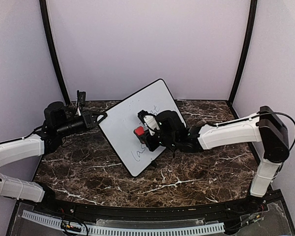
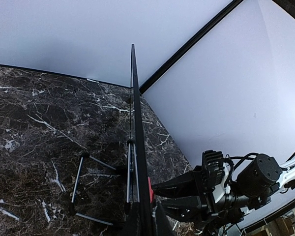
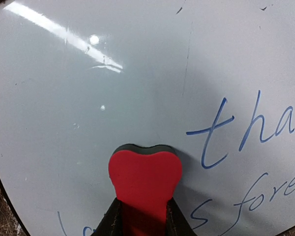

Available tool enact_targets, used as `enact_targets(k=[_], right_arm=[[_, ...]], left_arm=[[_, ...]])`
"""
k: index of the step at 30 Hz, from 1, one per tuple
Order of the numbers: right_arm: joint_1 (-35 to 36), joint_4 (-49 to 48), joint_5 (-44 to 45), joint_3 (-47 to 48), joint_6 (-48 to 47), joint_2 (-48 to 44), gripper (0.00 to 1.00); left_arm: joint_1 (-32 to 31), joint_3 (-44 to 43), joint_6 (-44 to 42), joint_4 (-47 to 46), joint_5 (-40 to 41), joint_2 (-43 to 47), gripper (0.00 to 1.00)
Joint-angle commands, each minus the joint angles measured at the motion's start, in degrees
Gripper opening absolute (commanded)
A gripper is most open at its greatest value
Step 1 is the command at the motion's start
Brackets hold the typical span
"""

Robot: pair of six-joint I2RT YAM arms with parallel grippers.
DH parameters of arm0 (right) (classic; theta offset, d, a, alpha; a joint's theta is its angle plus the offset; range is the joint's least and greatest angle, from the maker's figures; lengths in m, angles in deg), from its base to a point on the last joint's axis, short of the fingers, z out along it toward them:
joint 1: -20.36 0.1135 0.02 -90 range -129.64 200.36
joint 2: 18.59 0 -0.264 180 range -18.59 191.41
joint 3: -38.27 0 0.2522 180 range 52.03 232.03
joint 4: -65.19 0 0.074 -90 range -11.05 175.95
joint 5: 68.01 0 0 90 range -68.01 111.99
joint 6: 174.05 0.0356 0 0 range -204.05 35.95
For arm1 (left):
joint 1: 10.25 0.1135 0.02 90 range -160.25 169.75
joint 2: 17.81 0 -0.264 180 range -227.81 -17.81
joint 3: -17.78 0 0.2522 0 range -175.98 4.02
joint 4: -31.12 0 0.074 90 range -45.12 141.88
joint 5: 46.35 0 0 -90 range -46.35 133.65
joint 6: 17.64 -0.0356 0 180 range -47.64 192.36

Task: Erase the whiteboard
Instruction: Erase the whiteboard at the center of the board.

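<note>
Jaws pinching on both sides: my right gripper (image 1: pixel 146 129) presses the red eraser (image 3: pixel 145 177) against the whiteboard (image 1: pixel 125 132).
I see the whiteboard standing tilted at mid-tabletop (image 1: pixel 88 172), blue handwriting (image 3: pixel 221 132) just beside the eraser; my left gripper (image 1: pixel 98 118) has its jaws clamped on the board's left edge.

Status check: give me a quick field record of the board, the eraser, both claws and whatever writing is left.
whiteboard: standing up from the marble table, not flat
left claw: shut on the whiteboard's edge
right claw: shut on the red eraser
red eraser: appears pressed to the board face
blue writing: unerased, to the right of the eraser in the right wrist view
</note>
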Motion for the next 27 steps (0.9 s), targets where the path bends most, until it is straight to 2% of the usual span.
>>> enact_targets(k=[1,8,20,27], right_arm=[[-1.8,0.1,0.0,6.4,-1.4,2.8,0.24],[-3.5,2.6,-0.1,12.7,-2.8,5.5,0.23],[-5.7,0.2,-8.4,-0.8,-1.4,1.0,0.22],[-5.7,-0.7,-9.5,-2.7,-0.7,0.1,0.22]], left_arm=[[-1.4,-0.9,0.8,-9.2,-6.8,3.5,0.00],[-1.4,-0.9,0.5,-8.9,-6.6,3.7,0.00],[-1.4,-0.9,0.7,-9.2,-6.8,3.8,0.00],[-1.4,-0.9,0.9,-9.3,-6.9,3.5,0.00]])
